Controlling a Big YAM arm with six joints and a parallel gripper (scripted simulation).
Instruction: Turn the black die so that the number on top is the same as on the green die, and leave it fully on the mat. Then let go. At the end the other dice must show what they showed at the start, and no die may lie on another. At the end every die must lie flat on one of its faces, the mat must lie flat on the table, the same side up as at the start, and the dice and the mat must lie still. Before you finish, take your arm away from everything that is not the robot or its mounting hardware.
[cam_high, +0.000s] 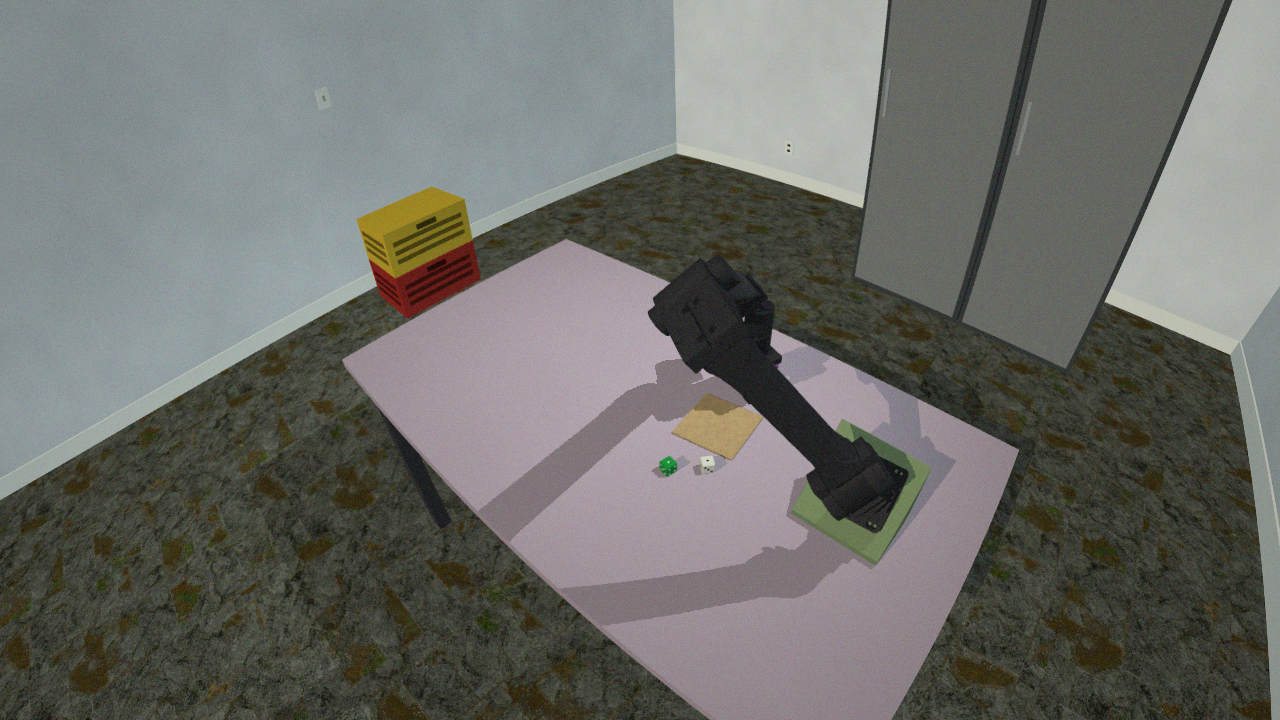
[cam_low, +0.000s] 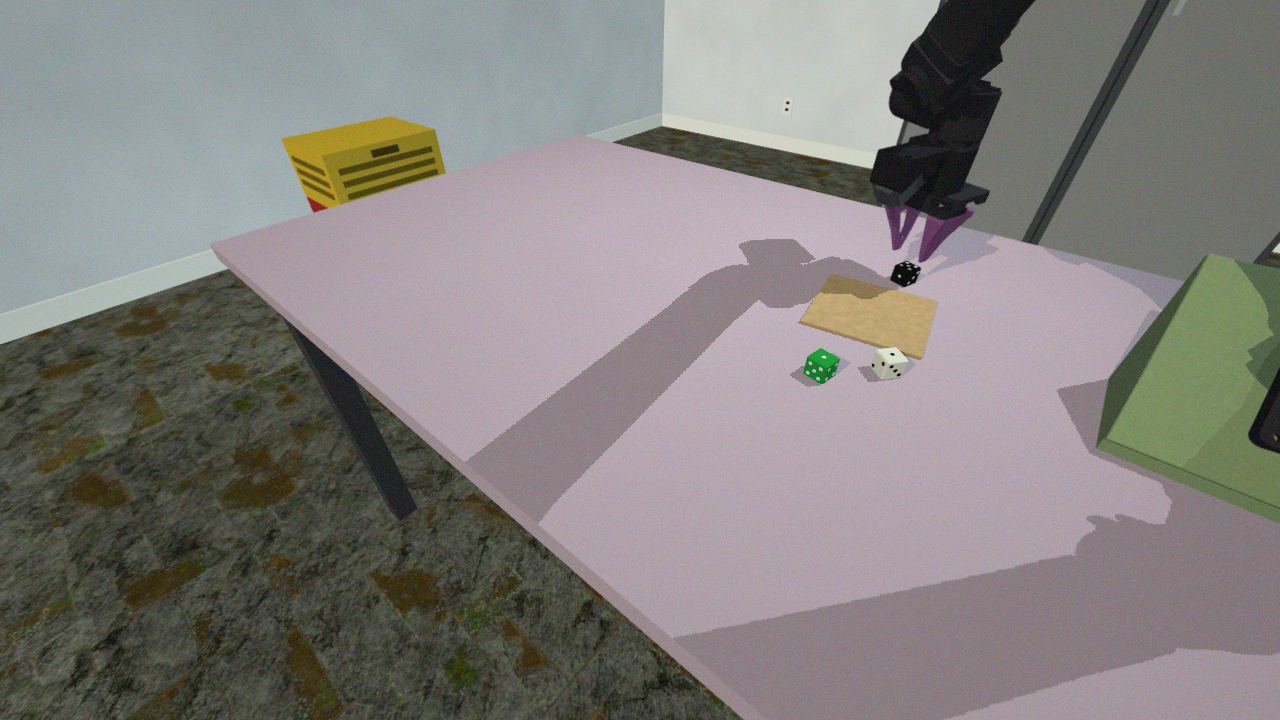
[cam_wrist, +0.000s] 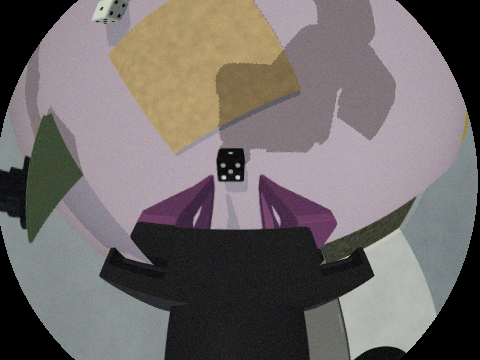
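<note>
Showing three small cubic dice: one black die (cam_low: 904, 273), one green die (cam_low: 820, 366), one white die (cam_low: 888, 362). Also showing one flat tan square mat (cam_low: 868, 315), two stacked slatted crates (cam_high: 418, 251), one pale lilac bench (cam_low: 554, 268).
</note>
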